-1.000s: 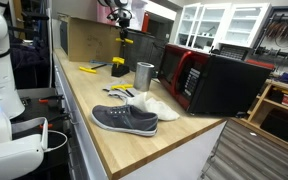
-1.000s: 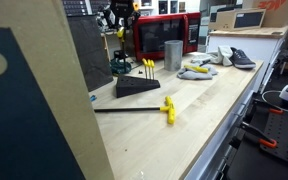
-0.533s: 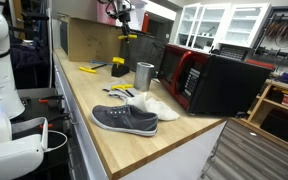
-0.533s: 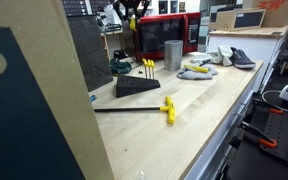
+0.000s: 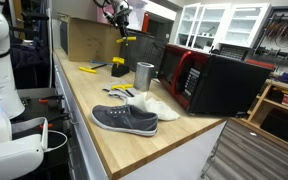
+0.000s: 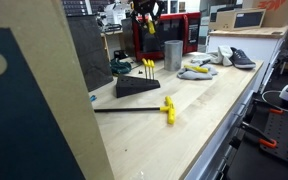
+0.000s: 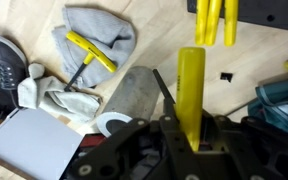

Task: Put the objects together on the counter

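Wooden surface [image 5: 89,95] along a workshop wall, with a red-and-black microwave [image 5: 219,80] at the far side.

The tool [image 7: 189,128] is clamped on the handle of a yellow T-handle hex key. The handle lies across the pinch, with the black shaft free below it.

Directly beneath it in the wrist view are a steel cup [image 7: 132,95], a grey cloth [image 7: 99,30] with a yellow-handled driver [image 7: 89,52] lying on it, and a grey shoe [image 7: 4,60] at the edge. Off to the side is a black holder [image 7: 259,10] carrying three more yellow-handled hex keys.

Risks, as we judge them:
- With so short a grip on so long a key, it could swivel or slip if its free end touches anything.
- Coming down near the cup, the key tip or a finger could clip the rim and tip it.
- Released on its side, the key may slide away from the pile.

The arm is high over the back of the surface, with the wrist pointing down and the tool [image 5: 119,14] well above everything. We see only its lower end in both exterior views.
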